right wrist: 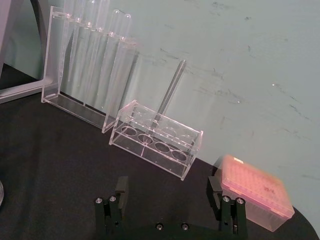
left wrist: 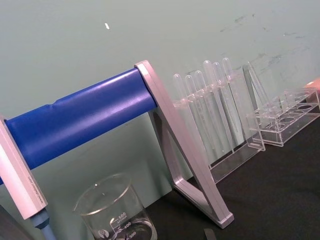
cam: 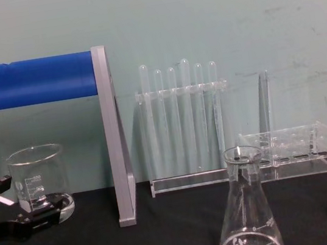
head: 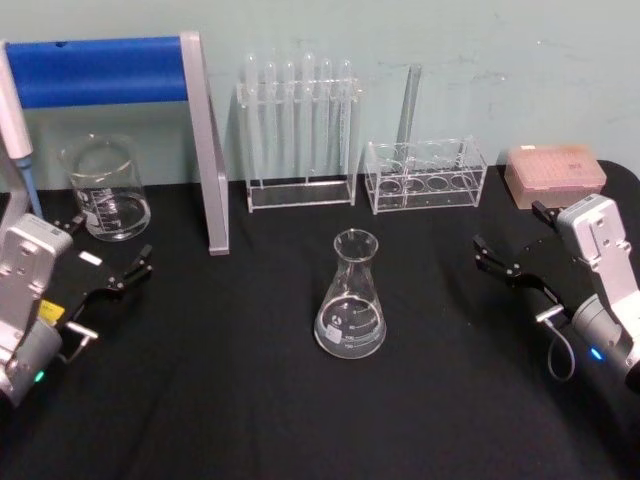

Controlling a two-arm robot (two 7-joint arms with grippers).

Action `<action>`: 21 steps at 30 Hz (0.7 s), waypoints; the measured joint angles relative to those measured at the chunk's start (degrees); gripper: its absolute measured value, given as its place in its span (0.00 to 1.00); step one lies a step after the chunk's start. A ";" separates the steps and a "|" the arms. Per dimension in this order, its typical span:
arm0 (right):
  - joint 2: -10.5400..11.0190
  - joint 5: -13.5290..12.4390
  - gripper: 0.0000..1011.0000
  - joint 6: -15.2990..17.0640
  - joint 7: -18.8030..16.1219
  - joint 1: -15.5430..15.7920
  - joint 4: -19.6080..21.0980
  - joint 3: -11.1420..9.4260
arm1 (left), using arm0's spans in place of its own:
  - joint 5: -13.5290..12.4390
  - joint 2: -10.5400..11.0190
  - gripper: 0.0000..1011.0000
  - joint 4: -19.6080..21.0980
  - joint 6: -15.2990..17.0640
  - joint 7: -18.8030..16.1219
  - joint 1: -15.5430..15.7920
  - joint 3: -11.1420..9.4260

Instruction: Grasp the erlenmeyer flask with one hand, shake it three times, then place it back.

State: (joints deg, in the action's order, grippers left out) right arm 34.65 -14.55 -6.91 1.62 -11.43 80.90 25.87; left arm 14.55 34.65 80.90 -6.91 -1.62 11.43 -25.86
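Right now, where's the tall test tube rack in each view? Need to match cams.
Head: tall test tube rack back centre, between blue-bar stand and low rack.
Left wrist: the rack between the stand's grey leg and the low rack.
Right wrist: the rack beyond the open right pincer, beside the low rack.
Chest: the rack centre, behind the erlenmeyer flask.
Shared landmark: the low rack holding one upright tube, adjacent in every view.

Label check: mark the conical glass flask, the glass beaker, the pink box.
Clear conical glass erlenmeyer flask (head: 350, 305): head view, cone wall.
Clear cylindrical glass beaker (head: 106, 190): head view, side wall.
Pink rectangular box (head: 555, 170): head view, lid.
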 joint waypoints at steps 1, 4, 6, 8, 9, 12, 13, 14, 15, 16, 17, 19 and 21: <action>0.00 0.00 0.99 0.00 0.00 0.00 0.00 0.00 | 0.00 0.00 0.99 0.00 0.00 0.00 0.00 0.00; 0.00 0.00 0.99 0.00 0.00 0.00 0.00 0.00 | 0.00 0.00 0.99 0.00 0.00 0.00 0.00 0.00; 0.00 0.00 0.99 0.00 0.00 0.00 0.00 0.00 | 0.00 0.00 0.99 0.00 0.00 0.00 0.00 0.00; 0.00 0.00 0.99 0.00 0.00 0.00 0.00 0.00 | 0.00 0.00 0.99 0.00 0.00 0.00 0.00 0.00; 0.00 0.00 0.99 0.00 0.00 0.00 0.00 0.00 | 0.00 0.00 0.99 0.00 0.00 0.00 0.00 0.00; 0.00 0.00 0.99 0.00 0.00 0.00 0.00 0.00 | 0.00 0.00 0.99 0.00 0.00 0.00 0.00 0.00; 0.00 0.00 0.99 0.00 0.00 0.00 0.00 0.00 | 0.00 0.00 0.99 0.00 0.00 0.00 0.00 0.00; 0.00 0.00 0.99 0.00 0.00 0.00 0.00 0.00 | 0.00 0.00 0.99 0.00 0.00 0.00 0.00 0.00; 0.00 0.00 0.99 0.01 0.00 0.00 0.00 0.00 | 0.00 0.00 0.99 0.00 0.00 0.00 0.00 0.00; 0.00 0.00 0.99 0.00 0.00 0.00 0.00 0.00 | 0.00 0.00 0.99 0.00 0.00 0.00 0.00 0.00; 0.00 0.01 0.99 0.01 0.00 0.00 0.00 0.00 | 0.00 0.00 0.99 0.00 0.00 0.00 0.00 0.00; 0.00 0.00 0.99 0.01 0.00 0.00 0.00 0.00 | 0.00 0.00 0.99 0.00 0.00 0.00 0.00 0.00; 0.00 0.00 0.99 0.01 0.00 0.00 0.00 0.00 | 0.00 0.00 0.99 0.00 0.00 0.00 0.00 0.00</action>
State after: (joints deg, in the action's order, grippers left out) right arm 34.65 -14.55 -6.91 1.62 -11.43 80.90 25.86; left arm 14.55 34.65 80.90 -6.91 -1.62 11.43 -25.86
